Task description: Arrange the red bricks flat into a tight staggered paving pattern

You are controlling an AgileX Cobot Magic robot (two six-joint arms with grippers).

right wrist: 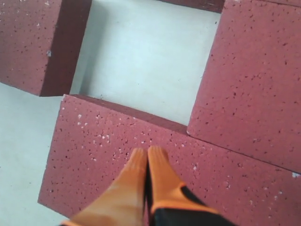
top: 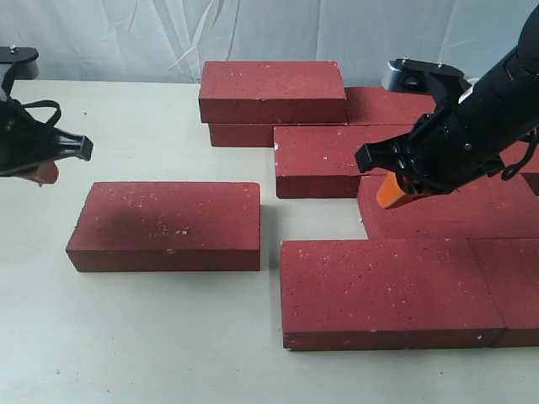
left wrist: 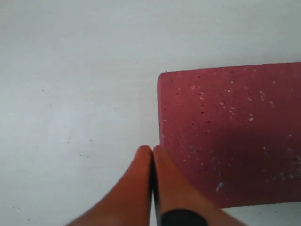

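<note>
Bright, even light from above, no glare. Exterior pic is sharp. A soft dark patch sits on the lone brick [top: 164, 225], w/ thin shadows by brick sides on the table [top: 152, 337]. Wrist pics: orange fingers [left wrist: 136, 188] close up & blurry; left pic looks pale, foggy.

Our arms are mostly matte black, all chunky angular housings. The right arm [top: 493, 109] has a silver-grey bracket [top: 410, 76] on top with a couple of tiny screws, plus a thin black cable [top: 518, 156] curling off its side. The left arm [top: 21, 139] gets a matching grey mount [top: 18, 57] and a black cable loop [top: 40, 108]. On both the left gripper [left wrist: 151, 150] and right gripper [right wrist: 147, 151] we've got smooth, tapered orange fingers [right wrist: 122, 197], going black at the base.
</note>
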